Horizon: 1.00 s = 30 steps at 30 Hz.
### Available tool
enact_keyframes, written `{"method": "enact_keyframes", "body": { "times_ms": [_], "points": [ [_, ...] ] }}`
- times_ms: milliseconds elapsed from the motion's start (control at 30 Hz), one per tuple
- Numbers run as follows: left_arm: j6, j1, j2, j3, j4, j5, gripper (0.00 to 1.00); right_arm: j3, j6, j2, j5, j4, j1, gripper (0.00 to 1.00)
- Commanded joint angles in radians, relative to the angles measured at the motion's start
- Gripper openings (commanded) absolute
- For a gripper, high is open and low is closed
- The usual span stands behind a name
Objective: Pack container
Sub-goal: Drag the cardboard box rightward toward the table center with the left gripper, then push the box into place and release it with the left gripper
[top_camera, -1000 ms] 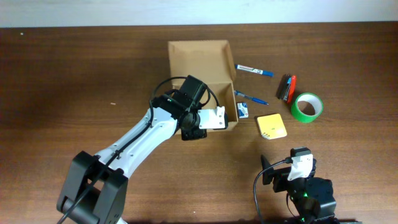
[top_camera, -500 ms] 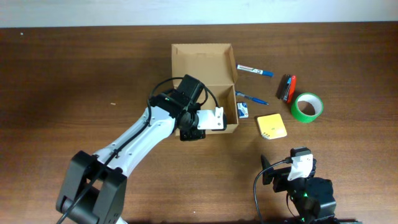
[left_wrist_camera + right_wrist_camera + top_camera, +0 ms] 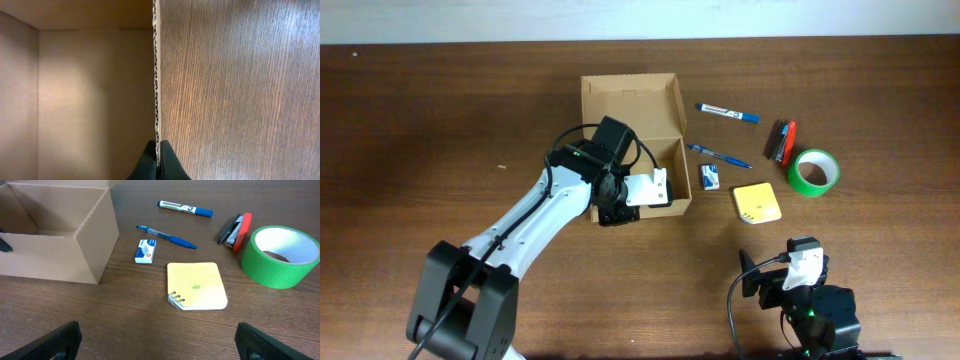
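The container (image 3: 625, 98) is a tan cardboard box, open, with its lid flap standing at the far side, in the middle of the table. My left gripper (image 3: 614, 211) is shut on the box's near wall. In the left wrist view the black fingertips (image 3: 157, 161) pinch the corrugated wall edge, with the box's empty inside (image 3: 90, 100) on the left and the table on the right. My right gripper (image 3: 801, 268) is open and empty at the front right; its fingertips (image 3: 160, 347) frame bare table. The box also shows in the right wrist view (image 3: 55, 245).
Right of the box lie a blue marker (image 3: 727, 112), a blue pen (image 3: 722, 156), a small blue-and-white packet (image 3: 710, 178), a yellow spiral notepad (image 3: 757, 202), a red-and-black stapler (image 3: 781, 141) and a green tape roll (image 3: 813, 172).
The left gripper has dragged the box to the left and slightly away from the items. The right arm has not moved.
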Motion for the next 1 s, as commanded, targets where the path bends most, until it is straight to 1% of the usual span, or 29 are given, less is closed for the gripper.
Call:
{"method": "enact_keyframes", "body": {
  "times_ms": [0,33,67,100,167,300,467,633,667,733,867,900,967],
  "points": [
    [0.012,0.006,-0.008,0.019,-0.004,0.008,0.49,-0.008,0.000,-0.011,0.012,0.003,0.000,0.99],
    [0.011,0.006,-0.008,0.019,-0.004,0.008,0.70,-0.008,0.000,-0.011,0.012,0.003,0.000,0.99],
    [0.003,0.006,-0.008,0.019,-0.004,0.008,0.86,-0.008,0.000,-0.011,0.012,0.003,0.000,0.99],
    [0.001,0.006,-0.008,0.019,-0.004,0.008,0.93,-0.008,0.000,-0.011,0.012,0.003,0.000,0.99],
    [-0.007,0.006,-0.009,0.020,-0.004,0.008,0.98,-0.008,0.000,-0.011,0.012,0.003,0.000,0.99],
    [-0.042,0.006,-0.035,0.027,-0.004,0.008,0.98,-0.008,0.000,-0.011,0.012,0.003,0.000,0.99],
    [-0.085,0.005,-0.141,0.048,-0.004,0.009,0.99,-0.008,0.000,-0.011,0.012,0.003,0.000,0.99],
    [-0.267,0.006,-0.293,0.054,-0.004,-0.011,1.00,-0.008,0.000,-0.011,0.012,0.003,0.000,0.99],
    [-0.320,0.006,-0.317,0.054,-0.004,-0.039,1.00,-0.008,0.000,-0.011,0.012,0.003,0.000,0.99],
    [-0.487,0.006,-0.354,0.054,-0.005,-0.141,1.00,-0.008,0.000,-0.011,0.012,0.003,0.000,0.99],
    [-0.880,0.021,-0.371,0.053,-0.035,-0.372,1.00,-0.008,0.000,-0.011,0.012,0.003,0.000,0.99],
    [-0.972,0.031,-0.366,0.050,-0.055,-0.404,1.00,-0.008,0.000,-0.011,0.012,0.003,0.000,0.99],
    [-1.110,0.057,-0.356,0.044,-0.087,-0.412,1.00,-0.008,0.000,-0.011,0.012,0.003,0.000,0.99]
  ]
}}
